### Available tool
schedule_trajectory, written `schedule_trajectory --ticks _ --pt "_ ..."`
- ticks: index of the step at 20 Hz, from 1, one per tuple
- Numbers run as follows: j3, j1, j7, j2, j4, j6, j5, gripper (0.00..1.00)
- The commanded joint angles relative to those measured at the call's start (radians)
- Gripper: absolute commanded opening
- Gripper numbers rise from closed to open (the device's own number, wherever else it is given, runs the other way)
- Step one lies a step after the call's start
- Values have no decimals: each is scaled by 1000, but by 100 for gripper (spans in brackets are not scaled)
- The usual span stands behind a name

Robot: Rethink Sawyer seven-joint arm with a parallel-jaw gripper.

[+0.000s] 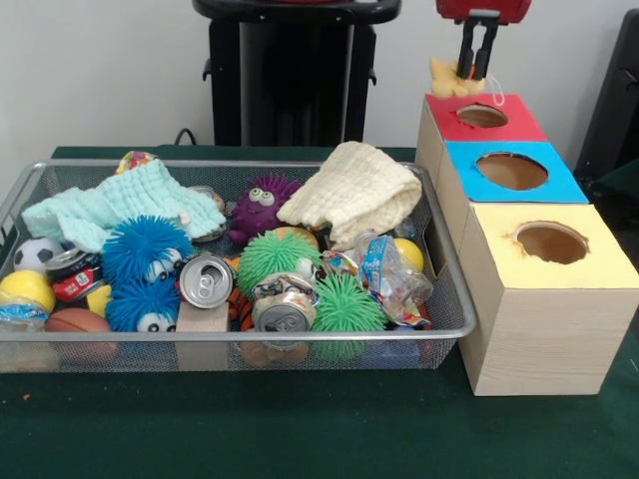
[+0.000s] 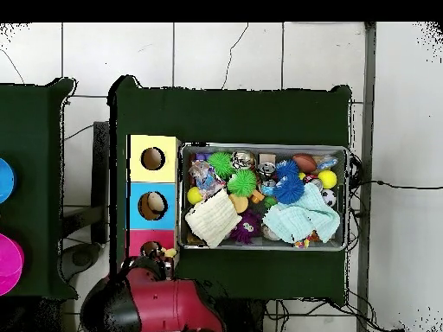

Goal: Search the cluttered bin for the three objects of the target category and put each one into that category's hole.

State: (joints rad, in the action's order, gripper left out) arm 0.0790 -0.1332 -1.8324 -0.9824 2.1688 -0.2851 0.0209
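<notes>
The wire mesh bin (image 1: 250, 337) holds a heap of toys, cans and cloths; it also shows in the overhead view (image 2: 264, 147). My gripper (image 1: 475, 74) hangs just behind the red-topped box and its round hole (image 1: 482, 116). Its jaws are close together on a small yellow duck (image 1: 447, 80), held just above the box's far edge. In the overhead view my gripper (image 2: 163, 257) partly covers the red box's hole (image 2: 150, 250), with a bit of the yellow duck (image 2: 171, 253) beside it. An orange black-striped tiger (image 1: 240, 305) lies half buried between cans at the bin's front.
The blue-topped box (image 1: 511, 171) and yellow-topped box (image 1: 550, 242) stand in a row in front of the red one. In the bin lie a cream cloth (image 1: 354, 192), a mint cloth (image 1: 120, 208), blue, green and purple puff balls, crushed cans (image 1: 206, 280) and small balls.
</notes>
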Motion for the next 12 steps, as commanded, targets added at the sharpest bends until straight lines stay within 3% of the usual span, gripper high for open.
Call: schedule_trajectory --ticks 1,12 --pt "20 -25 -289 87 79 95 -71 0" --pt "-19 -68 -333 163 101 187 -152 0"
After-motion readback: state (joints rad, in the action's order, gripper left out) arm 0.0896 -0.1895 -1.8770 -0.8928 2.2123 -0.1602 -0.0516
